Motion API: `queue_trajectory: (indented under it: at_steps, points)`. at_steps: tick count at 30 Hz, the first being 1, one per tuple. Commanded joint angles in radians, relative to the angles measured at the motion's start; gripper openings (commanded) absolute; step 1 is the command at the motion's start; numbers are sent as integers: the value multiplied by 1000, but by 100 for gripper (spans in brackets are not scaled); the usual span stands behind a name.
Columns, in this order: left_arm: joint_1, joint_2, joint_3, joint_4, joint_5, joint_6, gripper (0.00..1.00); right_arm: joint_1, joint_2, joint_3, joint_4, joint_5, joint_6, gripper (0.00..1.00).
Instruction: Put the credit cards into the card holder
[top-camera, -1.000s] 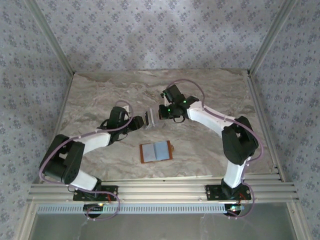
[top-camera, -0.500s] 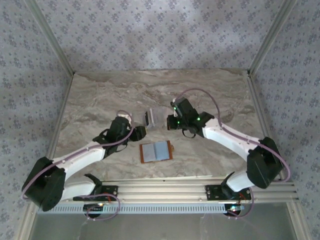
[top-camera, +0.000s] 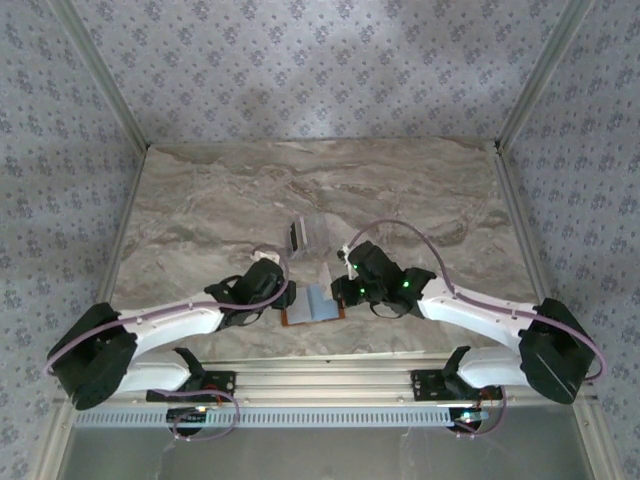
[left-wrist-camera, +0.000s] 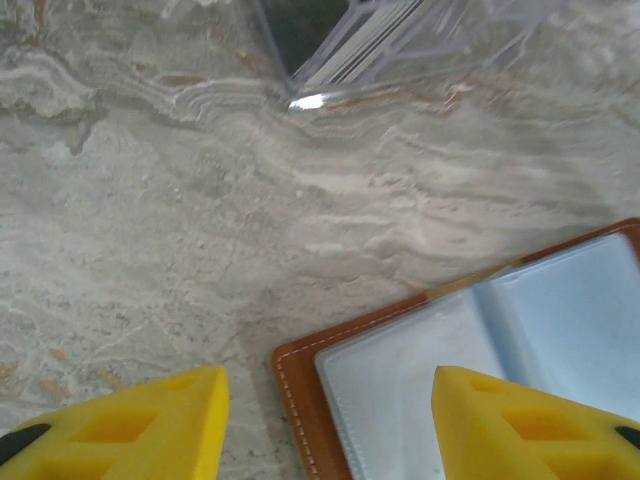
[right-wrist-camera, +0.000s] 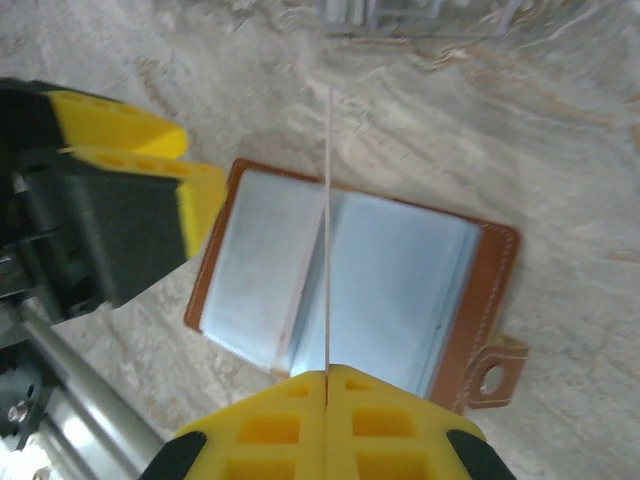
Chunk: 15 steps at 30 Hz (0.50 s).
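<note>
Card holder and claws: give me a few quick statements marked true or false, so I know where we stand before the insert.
1. The card holder lies open on the table, blue-grey inside up. True.
2. The right claw is empty. False: it is shut on a card, held edge-on above the holder's fold.
3. The left claw is open, its fingers straddling a corner of the holder. True.
4. Every card is already out of storage. False: more cards stand in the clear rack behind the holder.
</note>
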Motion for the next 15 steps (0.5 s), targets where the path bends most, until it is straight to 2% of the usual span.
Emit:
queue_trajectory:
  at_steps: [1, 7, 15]
  points:
    - [-23, 38, -6, 5, -69, 1, 56, 22, -18, -25, 45, -68, 20, 0]
    - [-56, 64, -19, 26, -109, -22, 56, 29, -25, -63, 78, -152, 37, 0]
    - [-70, 54, -22, 16, -122, -26, 55, 24, -4, -116, 151, -190, 70, 0]
